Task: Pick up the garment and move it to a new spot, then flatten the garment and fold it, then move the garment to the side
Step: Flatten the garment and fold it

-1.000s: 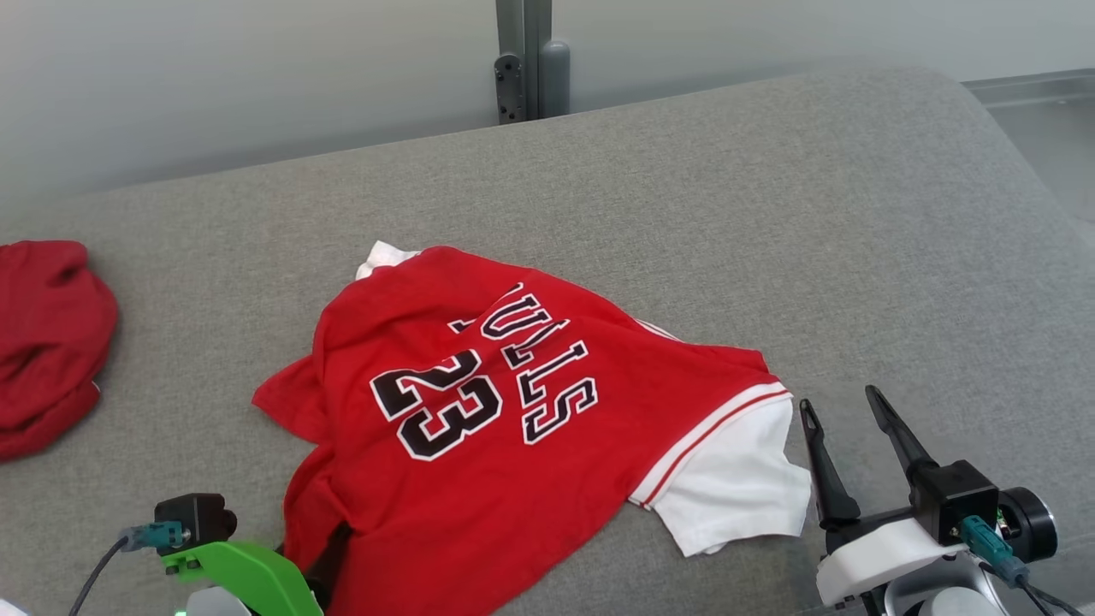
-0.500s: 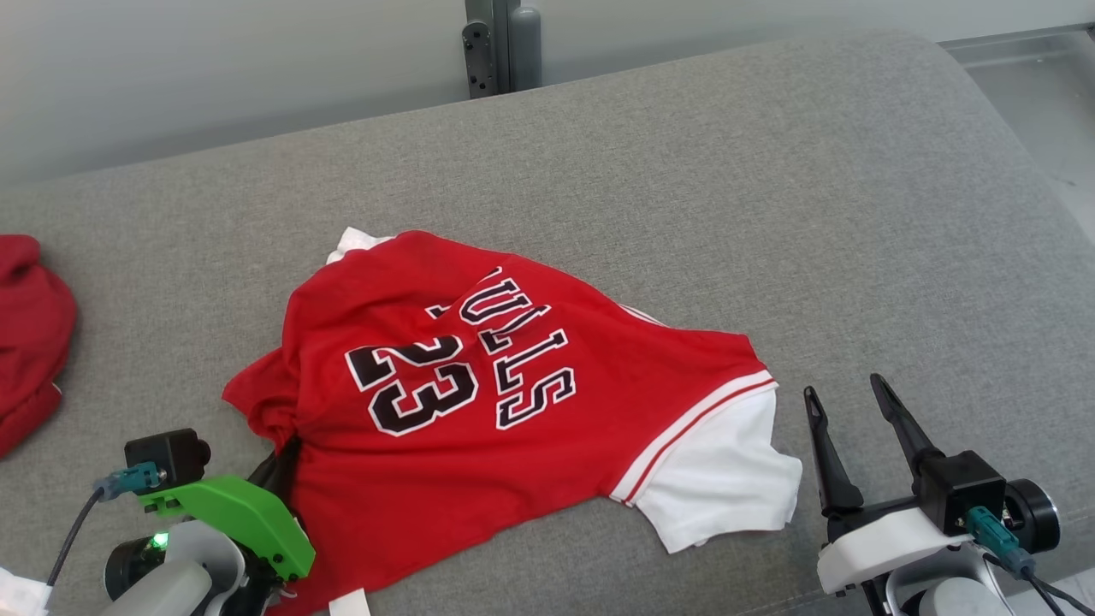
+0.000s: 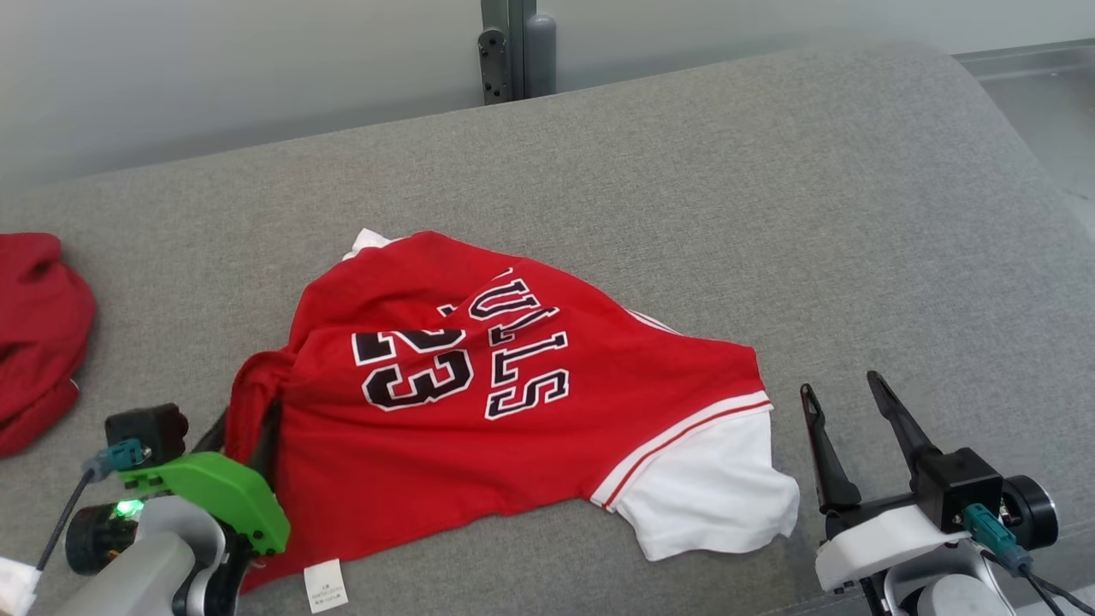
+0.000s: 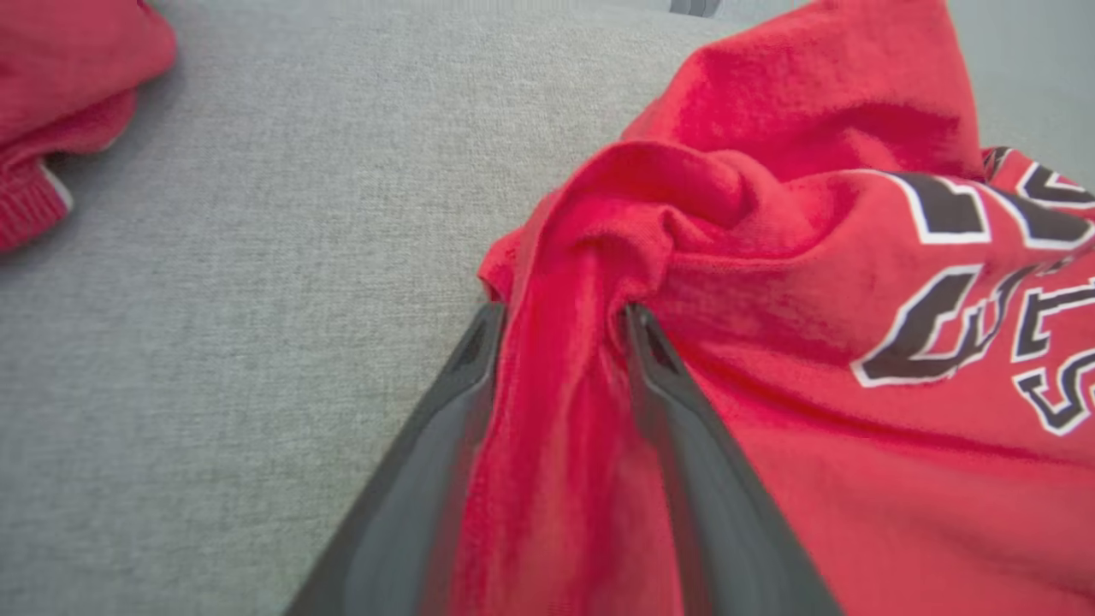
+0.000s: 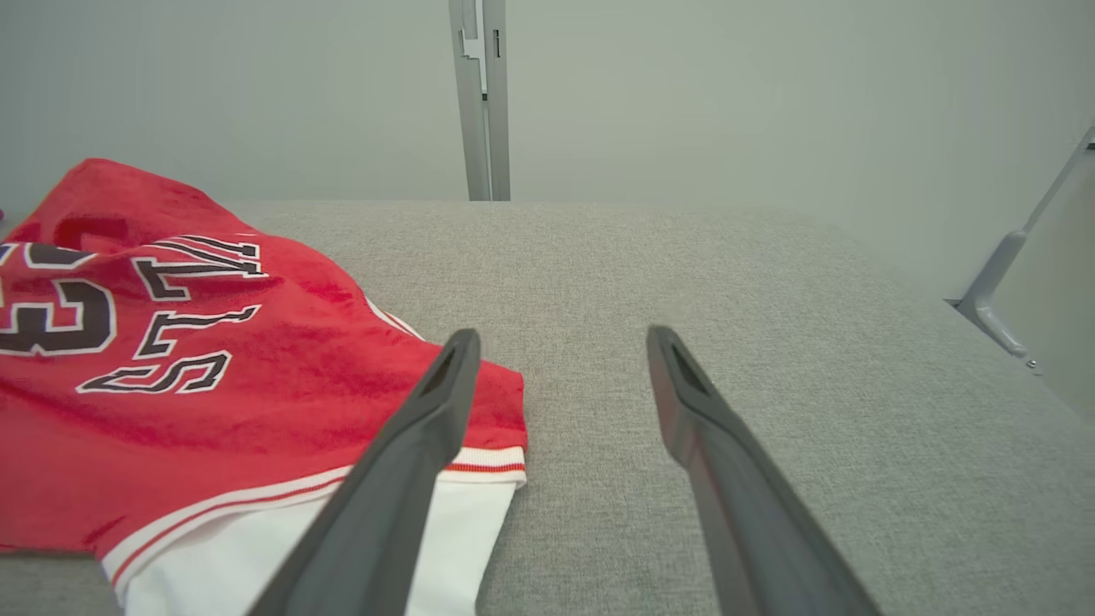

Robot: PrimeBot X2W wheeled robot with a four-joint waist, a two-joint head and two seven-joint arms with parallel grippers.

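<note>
A red shirt (image 3: 513, 428) lies near the middle of a big gray cushion (image 3: 770, 214). The cushion is covered in rough woven cloth and has a round, soft edge at the far right. The shirt looks soft and a bit fuzzy. It is not flat: it humps up in the middle and has folds. It has black numbers and letters (image 3: 462, 359) with white edges, and a fold hides the first letter. One short sleeve (image 3: 710, 496) is white, with a white and red stripe where it meets the red part. A small white tag (image 3: 325, 586) sticks out at the near edge of the shirt.

The left gripper (image 4: 565, 316) is at the left edge of the shirt. A thick bunch of red cloth sits between its two long dark fingers and touches both of them, but it is opening to let go of the shirt. The cloth twists into a knot shape just past the fingertips. A bright green cover (image 3: 214, 496) sits on that wrist.

The right gripper (image 3: 838, 385) is just beside the white sleeve, on its right. Its fingers point up and away and stand wide apart with nothing between them.

Another red cloth (image 3: 38, 334) lies in a lump far to the left. A gray metal post (image 3: 513, 51) stands behind the cushion.
</note>
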